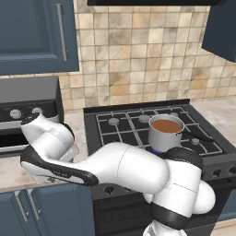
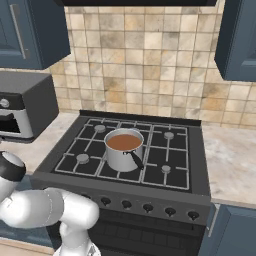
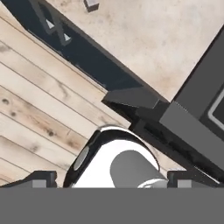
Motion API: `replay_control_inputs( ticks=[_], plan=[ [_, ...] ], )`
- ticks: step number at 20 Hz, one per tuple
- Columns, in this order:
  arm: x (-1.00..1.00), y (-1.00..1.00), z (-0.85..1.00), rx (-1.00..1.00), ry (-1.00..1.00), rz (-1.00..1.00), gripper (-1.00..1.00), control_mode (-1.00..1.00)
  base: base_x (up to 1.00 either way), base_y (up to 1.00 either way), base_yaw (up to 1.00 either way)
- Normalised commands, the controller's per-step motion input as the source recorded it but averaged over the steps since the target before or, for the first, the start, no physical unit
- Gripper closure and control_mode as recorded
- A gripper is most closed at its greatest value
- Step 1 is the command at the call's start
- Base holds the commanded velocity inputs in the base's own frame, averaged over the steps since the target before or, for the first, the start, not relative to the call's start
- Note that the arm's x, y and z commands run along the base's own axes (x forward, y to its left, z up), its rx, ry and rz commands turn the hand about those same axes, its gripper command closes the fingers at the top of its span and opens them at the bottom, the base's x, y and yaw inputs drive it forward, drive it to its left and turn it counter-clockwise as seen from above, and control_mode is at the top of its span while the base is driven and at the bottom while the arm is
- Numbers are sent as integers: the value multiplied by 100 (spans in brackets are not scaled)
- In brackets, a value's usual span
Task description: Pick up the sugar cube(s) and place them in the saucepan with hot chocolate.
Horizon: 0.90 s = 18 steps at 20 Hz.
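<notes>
Steel saucepan [image 2: 123, 150], brown liquid inside

A small greyish-white sugar cube [image 3: 92, 4] on the beige stone surface [image 3: 148, 39] is cut off by the hand view's top edge. In the left base view the white arm hides the shiny steel saucepan's [image 1: 165, 133] base.

Shiny steel saucepan [image 2: 123, 152] of brown chocolate, black stove [image 2: 175, 155], beige mottled surface [image 3: 166, 39], greyish-white sugar cube [image 3: 91, 4], navy cabinets [image 1: 32, 34].
</notes>
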Motion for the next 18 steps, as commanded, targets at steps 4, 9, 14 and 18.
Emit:
replay_control_inputs(
  ticks=[4,9,14,18],
  plan=[
    [55,40,-33,0,0,22,-100,-100,0,0,0],
    [60,36,-28,6,4,14,-100,-100,0,0,0],
    [44,43,-32,6,0,13,-100,-100,0,0,0],
    [43,43,-43,4,1,12,-100,-100,0,0,0]
  ],
)
